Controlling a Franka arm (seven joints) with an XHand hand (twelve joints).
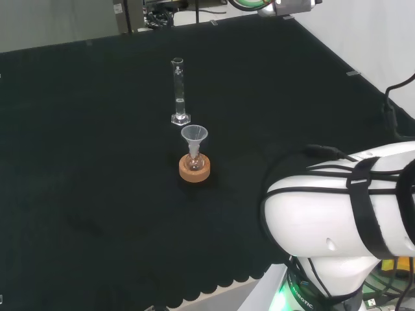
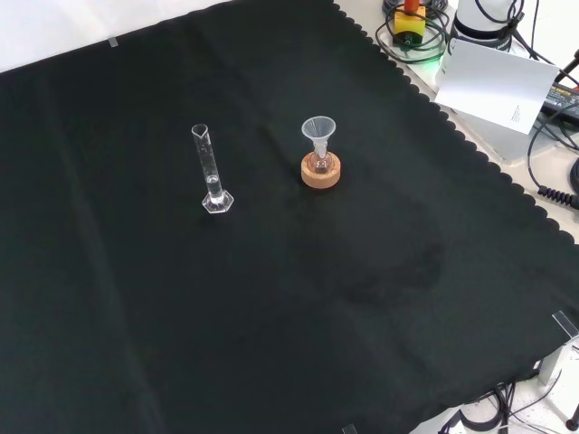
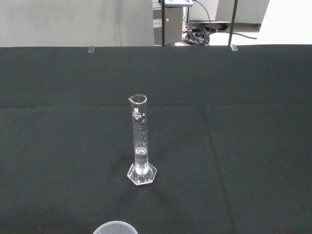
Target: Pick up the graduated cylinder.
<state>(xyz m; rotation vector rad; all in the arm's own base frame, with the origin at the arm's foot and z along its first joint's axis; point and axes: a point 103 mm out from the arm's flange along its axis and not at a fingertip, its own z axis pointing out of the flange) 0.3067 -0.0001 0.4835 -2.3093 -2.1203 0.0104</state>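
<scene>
A clear glass graduated cylinder (image 1: 178,91) stands upright on its hexagonal foot on the black cloth, past the middle of the bench in the head view. The front view has the cylinder (image 2: 211,172) left of centre. In the wrist view the cylinder (image 3: 140,141) stands straight ahead, some way off, with a little liquid at its bottom. Nothing touches it. A small flask with a clear funnel (image 1: 194,144) in its neck sits on a cork ring (image 1: 194,170) just nearer than the cylinder; the funnel's rim (image 3: 115,227) shows close by in the wrist view.
The arm's white links (image 1: 337,207) stand at the head view's right. In the front view, cables and a white sheet (image 2: 498,83) lie beyond the cloth's scalloped edge at upper right. Open black cloth (image 2: 271,316) lies around both glass pieces.
</scene>
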